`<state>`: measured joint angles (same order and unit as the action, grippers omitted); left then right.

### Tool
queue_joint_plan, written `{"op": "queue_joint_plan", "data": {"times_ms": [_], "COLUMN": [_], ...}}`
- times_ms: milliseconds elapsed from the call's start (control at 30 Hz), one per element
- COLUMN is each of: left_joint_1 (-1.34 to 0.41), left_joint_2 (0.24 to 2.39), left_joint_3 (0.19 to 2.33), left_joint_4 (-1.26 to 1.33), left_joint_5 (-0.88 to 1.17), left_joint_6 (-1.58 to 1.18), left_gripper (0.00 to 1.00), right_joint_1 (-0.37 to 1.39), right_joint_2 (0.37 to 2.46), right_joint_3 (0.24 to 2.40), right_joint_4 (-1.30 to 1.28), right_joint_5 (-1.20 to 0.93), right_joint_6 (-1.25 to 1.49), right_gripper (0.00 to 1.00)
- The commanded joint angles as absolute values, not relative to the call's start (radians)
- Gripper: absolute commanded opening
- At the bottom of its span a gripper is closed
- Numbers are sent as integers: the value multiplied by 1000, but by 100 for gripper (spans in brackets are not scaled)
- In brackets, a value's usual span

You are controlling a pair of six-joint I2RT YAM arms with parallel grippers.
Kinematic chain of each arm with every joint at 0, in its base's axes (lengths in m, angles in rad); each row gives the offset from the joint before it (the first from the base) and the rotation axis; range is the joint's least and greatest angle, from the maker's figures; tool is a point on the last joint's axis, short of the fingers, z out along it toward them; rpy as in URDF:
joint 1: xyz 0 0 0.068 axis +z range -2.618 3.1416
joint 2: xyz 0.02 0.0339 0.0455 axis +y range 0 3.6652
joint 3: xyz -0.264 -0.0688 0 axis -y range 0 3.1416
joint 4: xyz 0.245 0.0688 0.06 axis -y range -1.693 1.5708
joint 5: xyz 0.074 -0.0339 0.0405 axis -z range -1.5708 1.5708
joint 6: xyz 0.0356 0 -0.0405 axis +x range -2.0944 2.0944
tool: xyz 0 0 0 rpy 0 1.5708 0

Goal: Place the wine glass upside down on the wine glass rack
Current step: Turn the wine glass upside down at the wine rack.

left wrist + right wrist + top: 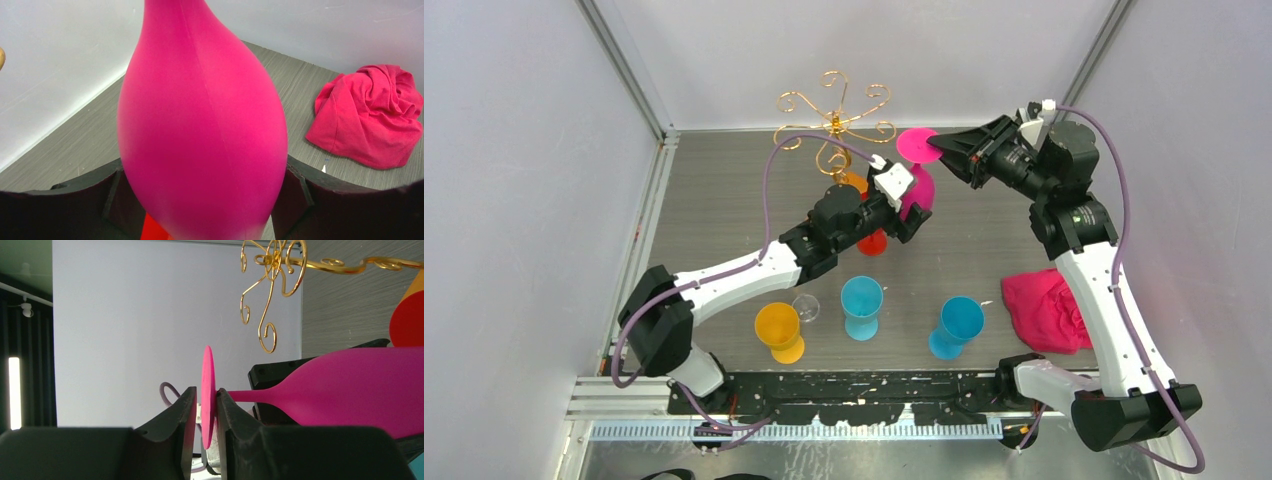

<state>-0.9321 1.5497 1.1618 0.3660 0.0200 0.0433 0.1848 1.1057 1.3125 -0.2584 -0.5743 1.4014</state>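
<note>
Your left claw (914, 208) is clenched around the bowl of the pink wine glass (921, 190). In the left wrist view its dark fingers (75, 200) press on both sides of the bowl's widest part. The glass is held in the air above the far middle of the table (724, 200), already inverted: the foot is on top, the rim points down, and the long axis is close to upright.

Your right claw (206, 410) reaches in from the right at the height of the foot (208, 390), and its jaws straddle the thin disc edge-on. One finger looks to be against the disc, while a sliver of gap shows on the other side. You cannot tell from here whether it has a hold or is only bracketing the foot, so count on the left claw alone to carry the glass.

The next move depends on where the wine glass rack (834, 120) is. It stands to the left of the glass and slightly farther back. Its gold scroll arms sit lower than the foot, and the nearest curl is off to the left of the disc without touching it. To hang the glass, take the stem sideways to the left into a gap between the scrolls so the foot rests on the wire.

The left arm is the nearer one, with its forearm running up from just in front of the rack's base. The right arm would have to reach across the glass.
</note>
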Motion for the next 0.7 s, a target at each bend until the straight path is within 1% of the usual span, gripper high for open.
{"op": "queue_joint_plan", "data": {"times_ms": [0,67,167,400,667], "left_joint_1": [-939,-939,-939,-940,-942], "left_joint_2": [1559,1561,1560,1558,1523], "left_joint_3": [1208,1209,1207,1206,1191], "left_joint_4": [423,423,423,423,410], "left_joint_5": [29,25,25,8,-116], "left_joint_6": [59,58,58,45,8], "left_gripper": [70,71,72,76,88], "right_joint_1": [198,199,198,198,199], "right_joint_2": [1088,1088,1088,1081,1072], "right_joint_3": [1315,1316,1322,1324,1333], "right_joint_4": [-228,-233,-241,-247,-255], "right_joint_5": [-576,-574,-572,-569,-568], "right_joint_6": [1387,1384,1381,1383,1384], "right_gripper": [19,11,2,1,1]}}
